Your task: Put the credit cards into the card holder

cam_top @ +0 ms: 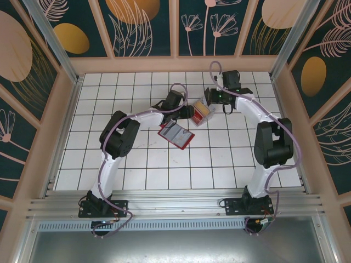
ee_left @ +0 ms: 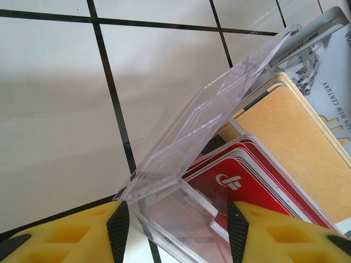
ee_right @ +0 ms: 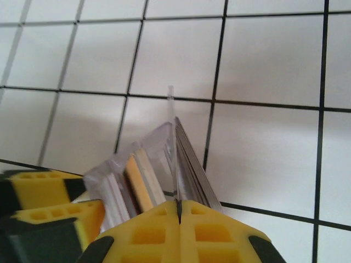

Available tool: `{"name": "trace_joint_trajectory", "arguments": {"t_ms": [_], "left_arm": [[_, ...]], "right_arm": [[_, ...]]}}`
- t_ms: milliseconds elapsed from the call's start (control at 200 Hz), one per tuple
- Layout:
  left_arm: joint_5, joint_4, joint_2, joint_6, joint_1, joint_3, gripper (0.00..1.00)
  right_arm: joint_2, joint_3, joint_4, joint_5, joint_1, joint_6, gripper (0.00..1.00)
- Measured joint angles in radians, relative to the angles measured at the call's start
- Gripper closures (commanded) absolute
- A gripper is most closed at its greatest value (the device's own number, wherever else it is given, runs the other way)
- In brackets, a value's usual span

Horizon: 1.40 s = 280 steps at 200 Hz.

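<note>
My left gripper [ee_left: 178, 226] straddles clear box [ee_left: 164, 205], not yet clamping it; right gripper [ee_right: 178, 211] pinched shut on lid [ee_right: 171, 126]; credit cards [ee_left: 249, 183] stand between both; card holder [cam_top: 176, 135] lies nearer left gripper.

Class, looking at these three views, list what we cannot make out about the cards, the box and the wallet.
- Card count: left wrist view, the red cards and tan cards are stacked tight and cut off by the frame edge.
- Wallet pockets: top view, the red wallet is too small.
- Card faces: right wrist view, the cards in the clear box are edge-on and blurred.
</note>
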Motion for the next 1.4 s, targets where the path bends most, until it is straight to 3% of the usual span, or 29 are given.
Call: {"name": "trace_joint_trajectory", "arguments": {"t_ms": [365,611,826,996,1271,1401], "left_arm": [[-0.003,-0.061,-0.058,0.001,0.0,-0.029,0.44],[-0.029,-0.091,-0.209,0.024,0.034,-0.087,0.45],[-0.064,-0.109,-0.25,0.078,0.105,-0.164,0.48],[-0.074,-0.145,-0.245,0.109,0.105,-0.24,0.52],[-0.097,-0.105,-0.312,0.117,0.103,-0.446,0.71],[-0.1,-0.084,-0.368,0.1,0.103,-0.528,0.73]], "right_arm": [[-0.096,-0.14,0.109,-0.267,-0.061,0.12,0.99],[-0.243,-0.34,0.217,-0.417,-0.047,0.254,0.99],[-0.304,-0.505,0.272,-0.418,0.079,0.349,0.99],[-0.279,-0.579,0.293,-0.395,0.192,0.397,0.99],[-0.168,-0.618,0.359,-0.339,0.217,0.465,0.99],[-0.116,-0.618,0.401,-0.336,0.217,0.484,0.99]]}}
